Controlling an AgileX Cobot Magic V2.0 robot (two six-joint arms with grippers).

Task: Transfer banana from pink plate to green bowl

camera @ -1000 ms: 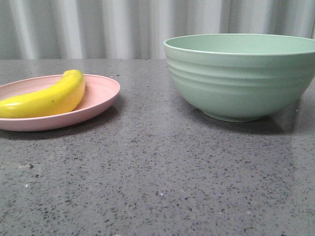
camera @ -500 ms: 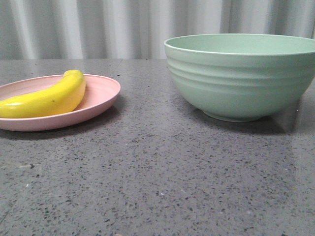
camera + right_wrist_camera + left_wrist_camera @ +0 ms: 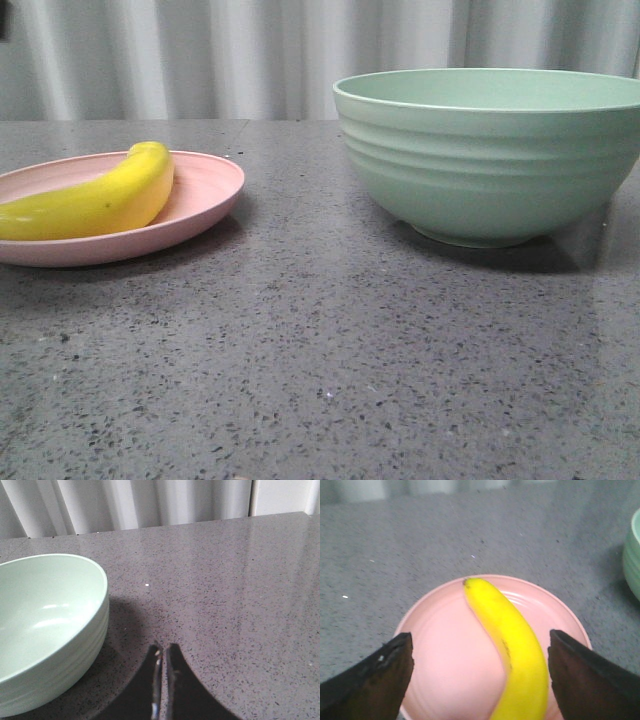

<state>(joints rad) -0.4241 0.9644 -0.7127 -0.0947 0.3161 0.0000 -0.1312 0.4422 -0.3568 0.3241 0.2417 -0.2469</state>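
Above the plate, the left gripper (image 3: 480,675) hangs with dark fingers spread wide, straddling the glossy curved yellow banana (image 3: 512,647), not touching it. The wrist views show grippers; the front view shows just a bit of the left one at its top left edge. Banana lies on the shallow matte pink plate (image 3: 205,195). Right gripper (image 3: 162,672) pressed together, beside the ridged mint-green bowl (image 3: 490,150) on the speckled grey table (image 3: 320,360).

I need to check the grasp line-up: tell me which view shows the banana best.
Left wrist view: it looks down on the banana on the pink plate, between the open claw. Front view shows its side only; right wrist view shows none.
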